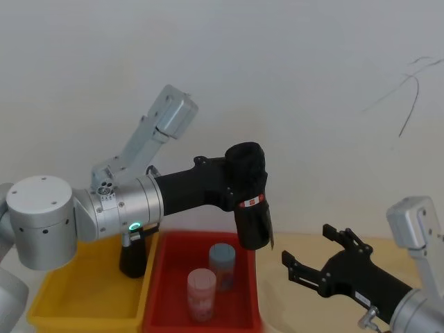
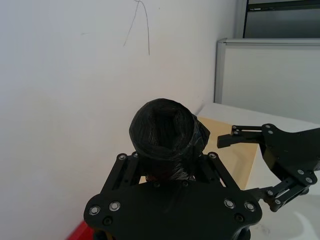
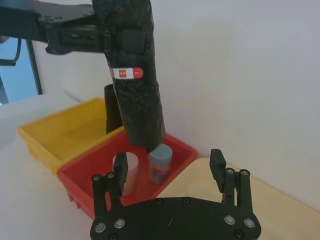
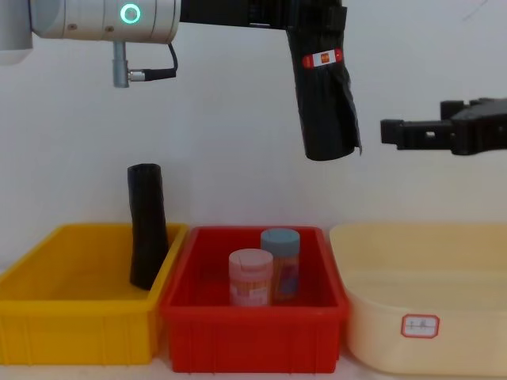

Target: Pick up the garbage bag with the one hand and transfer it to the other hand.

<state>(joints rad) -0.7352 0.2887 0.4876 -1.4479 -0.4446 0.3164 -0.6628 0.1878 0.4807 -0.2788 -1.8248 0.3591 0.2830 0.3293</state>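
The garbage bag point(image 1: 253, 222) hangs high above the red bin point(image 4: 253, 332), clamped near its top in the left claw point(image 1: 239, 182), so the pickup is done! The right claw point(image 1: 305, 244) sits near its right side, not touching, spread wide and empty. I judge the handover itself is all that's left.

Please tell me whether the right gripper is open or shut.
Open: the right gripper has its fingers spread apart, with nothing between them.

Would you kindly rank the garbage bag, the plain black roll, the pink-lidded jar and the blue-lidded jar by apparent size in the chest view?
1. garbage bag
2. plain black roll
3. pink-lidded jar and blue-lidded jar: alike, blue partly hidden, so unranked.
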